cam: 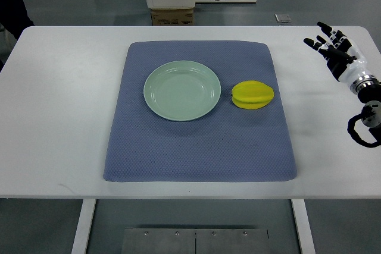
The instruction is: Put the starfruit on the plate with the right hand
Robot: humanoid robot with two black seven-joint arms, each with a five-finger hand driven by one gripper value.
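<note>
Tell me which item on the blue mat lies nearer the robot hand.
The yellow starfruit; it lies right of the green plate, closer to the right robot hand.

There were no words, numbers or signs that could be read anywhere. The brown cardboard box (pixel 172 16) past the far edge of the white table (pixel 59 117) had no print clear enough to read. The small grey square thing (pixel 283 18) on the floor was too tiny to tell.
</note>
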